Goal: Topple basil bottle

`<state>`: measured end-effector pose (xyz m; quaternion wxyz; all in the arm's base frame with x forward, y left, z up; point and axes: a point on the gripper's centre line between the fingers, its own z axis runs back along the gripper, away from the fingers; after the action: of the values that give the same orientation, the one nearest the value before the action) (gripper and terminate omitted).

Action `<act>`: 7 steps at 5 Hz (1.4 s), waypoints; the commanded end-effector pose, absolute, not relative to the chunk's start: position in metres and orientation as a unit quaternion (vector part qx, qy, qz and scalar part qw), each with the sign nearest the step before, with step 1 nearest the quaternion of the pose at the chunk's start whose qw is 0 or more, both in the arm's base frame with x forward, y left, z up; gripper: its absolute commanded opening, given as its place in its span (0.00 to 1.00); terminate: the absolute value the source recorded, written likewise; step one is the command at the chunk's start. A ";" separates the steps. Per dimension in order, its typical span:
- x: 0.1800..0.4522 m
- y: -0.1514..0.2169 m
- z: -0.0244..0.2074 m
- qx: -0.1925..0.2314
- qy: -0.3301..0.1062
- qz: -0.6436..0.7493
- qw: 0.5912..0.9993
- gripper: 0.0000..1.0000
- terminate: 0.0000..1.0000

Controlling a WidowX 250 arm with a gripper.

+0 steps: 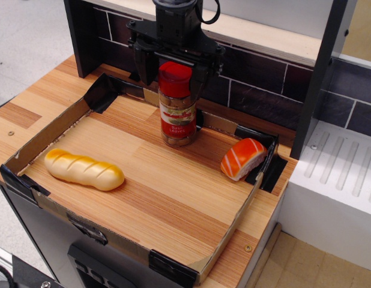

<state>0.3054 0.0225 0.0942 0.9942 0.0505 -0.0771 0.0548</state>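
Observation.image, the single view, looks down at an angle onto a light wooden countertop (35,105) carrying a shallow cardboard tray (44,141) with low brown walls and black tape at its corners. Toward the back of the tray, roughly midway along its far wall, stands the basil bottle (177,108) — a small clear cylindrical spice jar with a wide red screw cap, a red label with white lettering and brownish-green contents. It is upright, perhaps tilted very slightly, with its base on the tray floor. Just behind and above the cap hangs the black robot gripper (175,63), its two dark fingers spread to either side of the cap; the left-hand finger (146,67) is clear of the jar, with a visible gap, while the right-hand one sits close by the cap's edge (contact there cannot be judged from this angle). So the fingers are parted and nothing is grasped. A glossy yellow bread loaf (83,169) with scored ridges lies on its side near the tray's front-left corner, well apart from the bottle. An orange-and-white sushi piece (244,158) rests against the right wall of the tray, near the back-right corner — closer to the bottle than the loaf is, but not touching it. Behind the tray runs a dark tiled back wall (257,81), and a white ridged surface (341,180) sits off to the right.
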 end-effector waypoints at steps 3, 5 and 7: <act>0.323 0.036 0.099 0.060 -0.116 0.139 0.982 1.00 0.00; 0.325 0.036 0.099 0.038 -0.111 0.148 0.982 1.00 0.00; 0.311 0.029 0.103 0.093 -0.254 0.163 0.949 0.00 0.00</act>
<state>0.3040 0.0279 0.0867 0.9549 0.0966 -0.2253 0.1678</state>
